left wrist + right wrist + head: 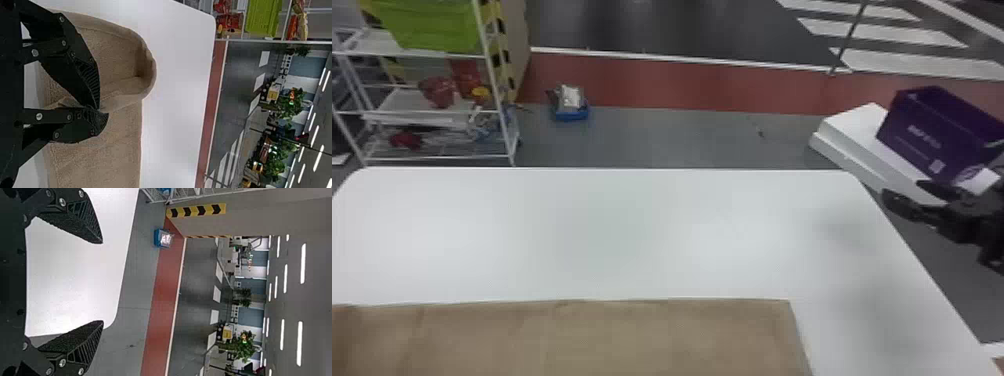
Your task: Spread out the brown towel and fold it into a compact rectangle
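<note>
Folding brown towel [113, 156] inward, likely, along near edge of table [612, 230]; pinching it in left fingers [87, 76]. Holding right fingers [84, 218] spread by far right corner. Next: lower flat, release, smooth.

1. A large indoor hall is seen, perhaps a workshop or test area.
2. Beyond the table [612, 225], white road stripes [882, 32] are painted on dark floor.
3. A rack [432, 52] is placed past the table's far left.
4. Beyond the table, warning tape [195, 210] and ceiling lights [302, 262] are fitted.
</note>
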You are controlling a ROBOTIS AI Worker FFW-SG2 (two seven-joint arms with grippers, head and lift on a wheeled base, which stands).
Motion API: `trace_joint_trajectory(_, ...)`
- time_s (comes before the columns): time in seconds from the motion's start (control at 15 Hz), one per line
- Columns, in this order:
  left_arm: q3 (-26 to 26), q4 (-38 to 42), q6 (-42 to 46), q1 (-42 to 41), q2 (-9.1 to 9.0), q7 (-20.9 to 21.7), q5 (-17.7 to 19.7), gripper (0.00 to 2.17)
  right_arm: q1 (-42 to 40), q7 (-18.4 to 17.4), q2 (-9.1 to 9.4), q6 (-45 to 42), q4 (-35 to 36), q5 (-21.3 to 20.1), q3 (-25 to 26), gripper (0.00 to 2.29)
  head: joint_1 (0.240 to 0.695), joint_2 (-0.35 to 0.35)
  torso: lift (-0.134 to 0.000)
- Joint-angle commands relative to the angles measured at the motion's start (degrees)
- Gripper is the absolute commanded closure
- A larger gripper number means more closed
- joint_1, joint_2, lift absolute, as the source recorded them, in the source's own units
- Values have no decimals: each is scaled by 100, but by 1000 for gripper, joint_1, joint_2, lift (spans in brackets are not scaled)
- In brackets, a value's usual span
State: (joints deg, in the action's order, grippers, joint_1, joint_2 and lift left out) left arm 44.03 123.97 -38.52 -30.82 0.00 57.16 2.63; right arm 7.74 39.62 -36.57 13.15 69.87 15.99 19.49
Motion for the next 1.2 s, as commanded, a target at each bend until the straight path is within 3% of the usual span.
trace_joint_trajectory(0.0, -61, -136, 6, 59, -15, -55, -140, 1889, -27, 2, -17, 0, 9, 0, -7, 178, 695, -179, -124)
trace_joint_trajectory(0.07, -35, -207, 24, 85, -15, -108, -140, 1791, -27, 2, -17, 0, 9, 0, -7, 178, 695, -180, -124)
trace_joint_trajectory(0.13, 1, -277, 77, 103, -15, -187, -140, 1301, -27, 2, -26, -18, 0, 0, -7, 178, 695, -179, -124)
trace_joint_trajectory(0.2, 18, -356, 235, 112, -15, -293, -184, 616, -27, 2, -17, -18, 0, 0, -7, 178, 695, -176, -124)
trace_joint_trajectory(0.27, 62, -461, 270, 182, -15, -425, -272, 80, -27, 2, -17, -36, 0, 0, -16, 178, 695, -165, -124)
trace_joint_trajectory(0.33, 176, -602, 270, 270, -15, -512, -281, -1, -27, 2, -8, -36, 0, 0, -33, 178, 695, -156, -124)
trace_joint_trajectory(0.53, 396, -646, 270, 322, -15, -407, -254, 19, -44, 11, -17, -53, 0, 0, -42, 178, 695, -112, -124)
trace_joint_trajectory(0.87, 414, -365, 42, 261, -15, -205, 141, 22, -71, 2, -8, -71, 0, -8, -42, 178, 695, -108, -124)
trace_joint_trajectory(1.0, 211, -251, -46, 226, -15, -284, 141, 22, -88, 2, -8, -71, 0, 0, -16, 178, 695, -122, -124)
trace_joint_trajectory(1.13, -210, -312, -46, 226, -15, -618, -158, 22, -88, 2, -17, -71, 0, 0, -16, 178, 695, -133, -124)
